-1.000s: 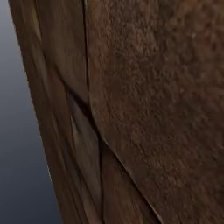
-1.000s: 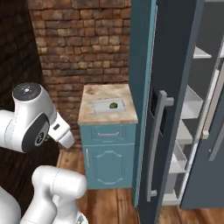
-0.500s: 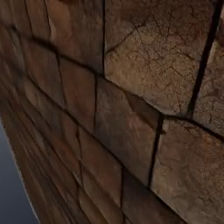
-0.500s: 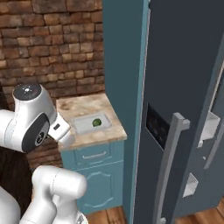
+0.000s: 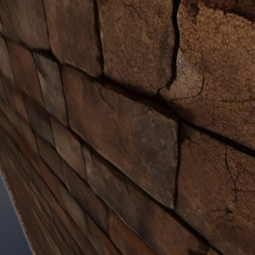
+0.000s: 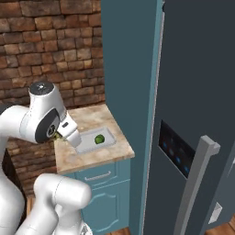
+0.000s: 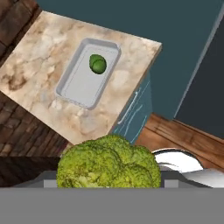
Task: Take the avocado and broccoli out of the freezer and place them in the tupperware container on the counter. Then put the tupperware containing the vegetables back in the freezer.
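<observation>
Already the lumpy yellow-green broccoli floret (image 7: 109, 162) sits between the gripper's wide-set jaws — light, springy, crumbly if squeezed, best held across its dense crown. Beyond, the smooth dark green avocado (image 7: 97, 64) lies in the shallow pale grey tupperware tray (image 7: 72, 89) near the beige marbled counter's (image 7: 39, 65) front edge.

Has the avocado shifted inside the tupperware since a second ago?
No. The avocado lies in the same far part of the tupperware container on the counter; only the camera has moved with the base.
</observation>
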Robot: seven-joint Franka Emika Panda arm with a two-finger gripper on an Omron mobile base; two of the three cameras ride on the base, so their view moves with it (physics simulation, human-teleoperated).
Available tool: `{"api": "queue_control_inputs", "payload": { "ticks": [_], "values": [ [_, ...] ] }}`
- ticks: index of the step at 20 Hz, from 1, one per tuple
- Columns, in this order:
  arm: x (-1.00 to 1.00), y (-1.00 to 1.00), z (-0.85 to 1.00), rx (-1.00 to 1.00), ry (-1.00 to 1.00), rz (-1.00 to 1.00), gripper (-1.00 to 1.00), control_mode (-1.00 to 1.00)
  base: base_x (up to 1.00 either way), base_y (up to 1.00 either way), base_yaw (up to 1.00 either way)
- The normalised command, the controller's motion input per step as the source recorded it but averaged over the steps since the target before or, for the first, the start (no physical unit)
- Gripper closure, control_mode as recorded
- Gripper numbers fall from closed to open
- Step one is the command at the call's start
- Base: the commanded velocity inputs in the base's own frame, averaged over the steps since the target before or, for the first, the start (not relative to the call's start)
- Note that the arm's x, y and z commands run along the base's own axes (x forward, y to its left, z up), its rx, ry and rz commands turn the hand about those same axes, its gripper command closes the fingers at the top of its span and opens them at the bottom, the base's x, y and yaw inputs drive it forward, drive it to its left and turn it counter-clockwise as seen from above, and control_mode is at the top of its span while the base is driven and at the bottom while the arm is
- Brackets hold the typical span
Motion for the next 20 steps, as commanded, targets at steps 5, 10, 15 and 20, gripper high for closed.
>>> {"api": "queue_control_inputs", "payload": {
  "ticks": [5,10,15,20],
  "values": [
    [1.00,0.05,-0.86,0.00,0.15,0.00,1.00,-1.00,0.00,0.00,0.00],
    [1.00,0.23,-0.84,-0.02,0.10,0.00,1.00,-1.00,0.00,0.00,0.00],
    [1.00,0.05,-0.53,0.00,0.00,0.02,1.00,-1.00,0.00,0.00,0.00],
    [1.00,0.12,-0.57,-0.01,0.03,0.01,1.00,-1.00,0.00,0.00,0.00]
  ]
}}
